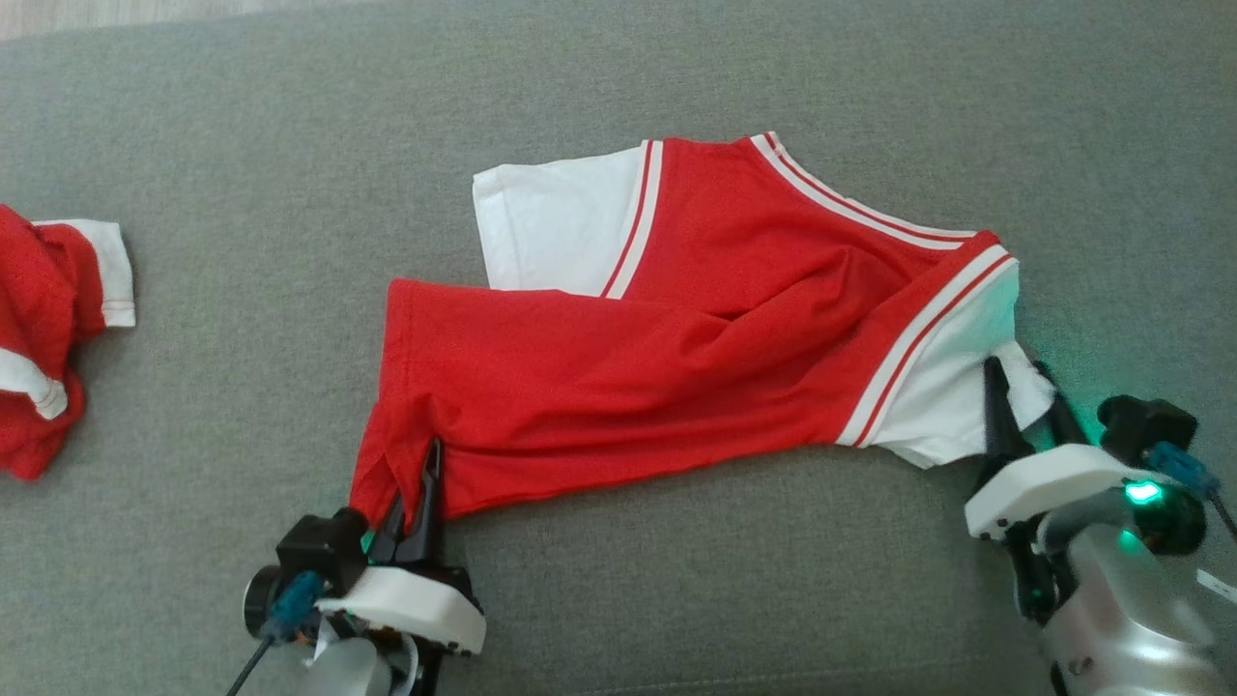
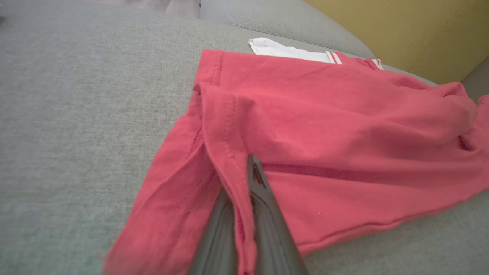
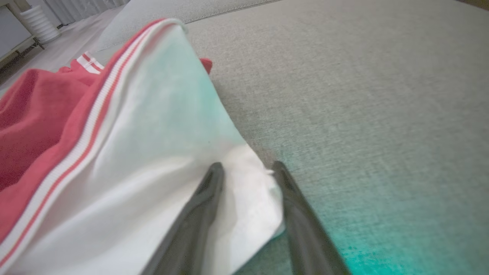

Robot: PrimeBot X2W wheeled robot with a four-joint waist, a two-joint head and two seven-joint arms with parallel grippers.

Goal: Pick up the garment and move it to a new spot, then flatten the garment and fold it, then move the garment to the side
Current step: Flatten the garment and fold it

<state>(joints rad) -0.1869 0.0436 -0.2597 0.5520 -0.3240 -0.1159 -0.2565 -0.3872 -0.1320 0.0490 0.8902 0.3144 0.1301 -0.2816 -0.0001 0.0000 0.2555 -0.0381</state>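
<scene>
Head view: a red and white shirt (image 1: pixel 676 338) lies spread across the middle of a grey couch cushion (image 1: pixel 193 145), its red hem toward 8 o'clock and its striped collar toward 1 o'clock. One white sleeve (image 1: pixel 551 227) lies flat at 11 o'clock of the shirt; the other white sleeve (image 1: pixel 952 406) hangs toward 4 o'clock. The left gripper (image 1: pixel 417 483), at 7 o'clock of the picture, is closed on the near corner of the red hem, with cloth pinched between its dark fingers. The right gripper (image 1: pixel 1020 387), at 4 o'clock, has its fingers spread to either side of the white sleeve's edge, not clamped on it; a green light (image 1: pixel 1143 493) glows on its wrist. A second red and white garment (image 1: pixel 43 338) lies crumpled at 9 o'clock, well apart from the shirt. Left wrist view: the left gripper (image 2: pixel 238 183) shows a fold of stitched hem drawn up between its closed fingers, and the shirt (image 2: pixel 344 126) runs away toward 2 o'clock, where a yellow wall (image 2: pixel 401 30) stands behind the couch. Right wrist view: the right gripper (image 3: pixel 247 168) is parted, with the corner of the white sleeve (image 3: pixel 164 126) lying between its fingers; the red body rises toward 9 o'clock, and a green glow tints the cushion (image 3: pixel 382 95) at 5 o'clock.
</scene>
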